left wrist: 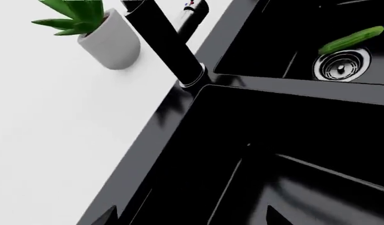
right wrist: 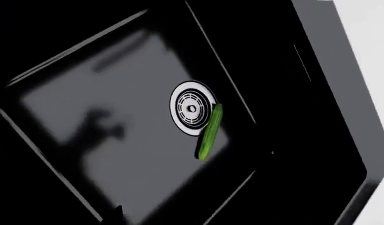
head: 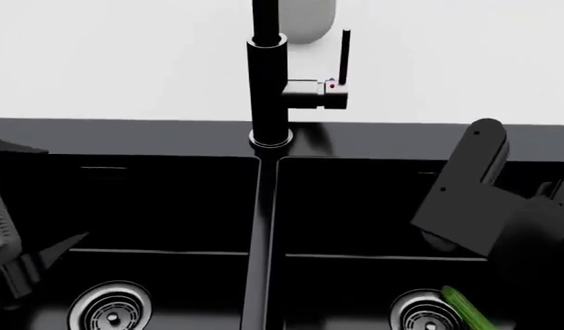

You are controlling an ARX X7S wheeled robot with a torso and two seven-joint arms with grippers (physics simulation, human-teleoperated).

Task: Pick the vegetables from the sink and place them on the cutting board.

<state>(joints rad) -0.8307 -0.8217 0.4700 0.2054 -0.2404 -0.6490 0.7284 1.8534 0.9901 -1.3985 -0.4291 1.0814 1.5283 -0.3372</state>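
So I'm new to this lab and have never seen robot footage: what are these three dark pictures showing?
They are simulator renders from a two-armed wheeled robot. One camera sits on its head, looking down at a black double-basin sink with a tall black faucet. The dark shapes at that picture's edges are parts of its arms. The other two cameras ride near each arm's end effector, and neither shows its fingers clearly. A slim green cucumber lies on the basin floor, beside a round steel drain. On the white counter stands a spiky green plant in a white pot. Nothing appears to be held. No tomato or cutting board shows.
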